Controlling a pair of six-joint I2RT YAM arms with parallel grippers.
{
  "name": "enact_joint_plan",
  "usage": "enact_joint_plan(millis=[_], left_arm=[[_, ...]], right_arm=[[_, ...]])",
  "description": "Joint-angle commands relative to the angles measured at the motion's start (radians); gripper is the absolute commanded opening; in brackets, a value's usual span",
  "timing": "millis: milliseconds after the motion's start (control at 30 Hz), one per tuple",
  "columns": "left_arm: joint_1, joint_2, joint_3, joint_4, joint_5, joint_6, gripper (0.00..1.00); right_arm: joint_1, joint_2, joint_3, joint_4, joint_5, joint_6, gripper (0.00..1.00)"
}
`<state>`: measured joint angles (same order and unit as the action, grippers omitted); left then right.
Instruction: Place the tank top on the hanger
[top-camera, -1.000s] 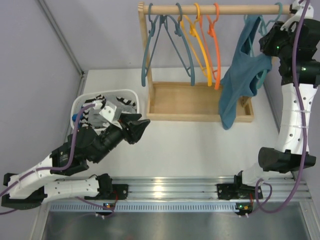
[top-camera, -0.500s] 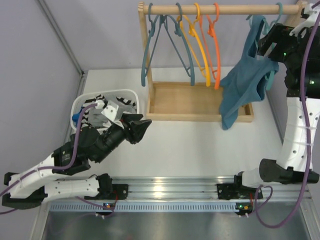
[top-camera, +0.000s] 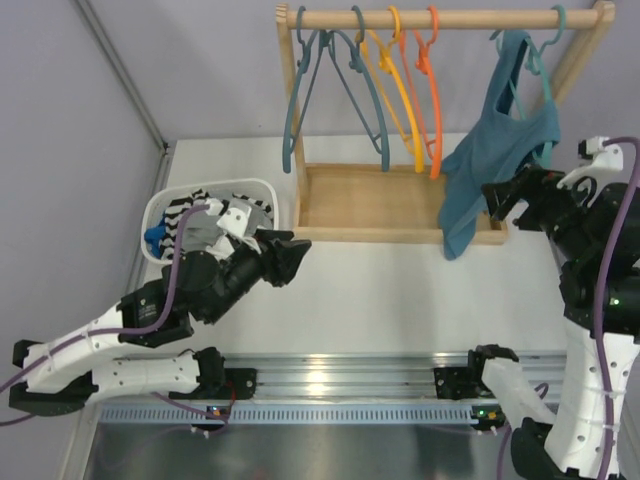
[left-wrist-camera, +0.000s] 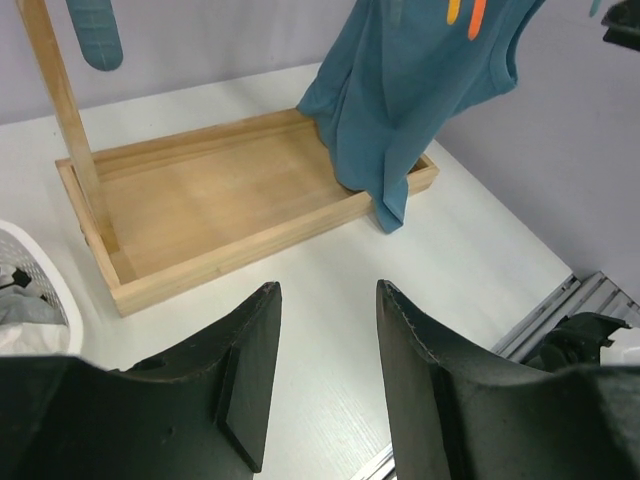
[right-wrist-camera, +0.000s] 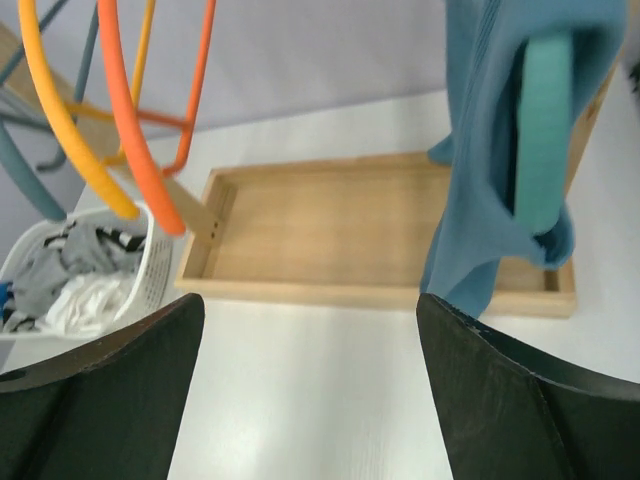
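Observation:
The teal-blue tank top (top-camera: 490, 160) hangs from the light teal-green hanger (top-camera: 541, 60), whose hook sits on the rod at the rack's right end. Its hem droops over the wooden base's front right corner. My right gripper (top-camera: 500, 203) stands open just in front of the fabric's lower part, apart from it and holding nothing. In the right wrist view the tank top (right-wrist-camera: 480, 150) wraps the hanger's arm (right-wrist-camera: 543, 130), above and right of the wide open gripper (right-wrist-camera: 310, 305). My left gripper (top-camera: 296, 258) hovers open and empty over the table near the basket; its wrist view shows the tank top (left-wrist-camera: 420, 90) far beyond the gripper (left-wrist-camera: 327, 290).
The wooden rack's rod (top-camera: 440, 18) also carries slate-blue hangers (top-camera: 300, 100), a yellow hanger (top-camera: 400, 100) and an orange hanger (top-camera: 432, 110). Its tray base (top-camera: 390, 205) lies below. A white basket (top-camera: 160, 215) of striped, grey and white clothes stands at the left.
My right gripper has opened, let go at the rod, and dropped back toward the near side. The tank top now hangs by itself. The left arm has edged slightly forward.

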<state>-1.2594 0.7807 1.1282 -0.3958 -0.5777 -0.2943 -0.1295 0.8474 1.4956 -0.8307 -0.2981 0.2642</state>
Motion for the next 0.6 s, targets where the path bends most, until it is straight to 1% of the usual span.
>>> enact_joint_plan(millis=[0, 33, 67, 133, 167, 200, 267, 333, 367, 433, 467, 500, 567], left_arm=[[-0.001, 0.023, -0.018, 0.009, -0.025, -0.054, 0.48], [-0.001, 0.035, -0.03, 0.012, -0.03, -0.072, 0.48], [-0.001, 0.04, -0.037, 0.015, -0.03, -0.081, 0.48], [-0.001, 0.049, -0.07, 0.023, -0.039, -0.115, 0.48], [-0.001, 0.058, -0.083, 0.04, -0.042, -0.127, 0.48], [-0.001, 0.061, -0.096, 0.046, -0.048, -0.153, 0.48], [-0.001, 0.078, -0.14, 0.07, -0.05, -0.178, 0.48], [0.0, 0.097, -0.177, 0.077, -0.057, -0.224, 0.48], [0.0, 0.101, -0.191, 0.078, -0.06, -0.239, 0.48], [0.0, 0.109, -0.238, 0.078, -0.074, -0.296, 0.48], [0.0, 0.109, -0.257, 0.083, -0.076, -0.313, 0.48], [0.0, 0.108, -0.274, 0.092, -0.077, -0.34, 0.48], [0.0, 0.097, -0.318, 0.101, -0.082, -0.362, 0.48]], right_arm=[[-0.004, -0.077, -0.096, -0.053, -0.124, 0.029, 0.87], [0.004, -0.096, -0.119, -0.061, -0.133, 0.029, 0.87], [0.016, -0.132, -0.185, -0.058, -0.137, 0.044, 0.87], [0.043, -0.163, -0.259, -0.047, -0.16, 0.062, 0.87], [0.051, -0.197, -0.3, -0.032, -0.174, 0.085, 0.87], [0.057, -0.215, -0.384, 0.0, -0.199, 0.096, 0.87], [0.082, -0.249, -0.495, 0.024, -0.2, 0.109, 0.87], [0.122, -0.263, -0.555, 0.068, -0.191, 0.113, 0.87], [0.158, -0.263, -0.601, 0.08, -0.161, 0.121, 0.87], [0.26, -0.249, -0.633, 0.123, -0.107, 0.132, 0.87], [0.302, -0.237, -0.653, 0.14, -0.029, 0.148, 0.88], [0.389, -0.232, -0.661, 0.154, 0.011, 0.158, 0.88], [0.465, -0.214, -0.687, 0.202, 0.104, 0.185, 0.93]])
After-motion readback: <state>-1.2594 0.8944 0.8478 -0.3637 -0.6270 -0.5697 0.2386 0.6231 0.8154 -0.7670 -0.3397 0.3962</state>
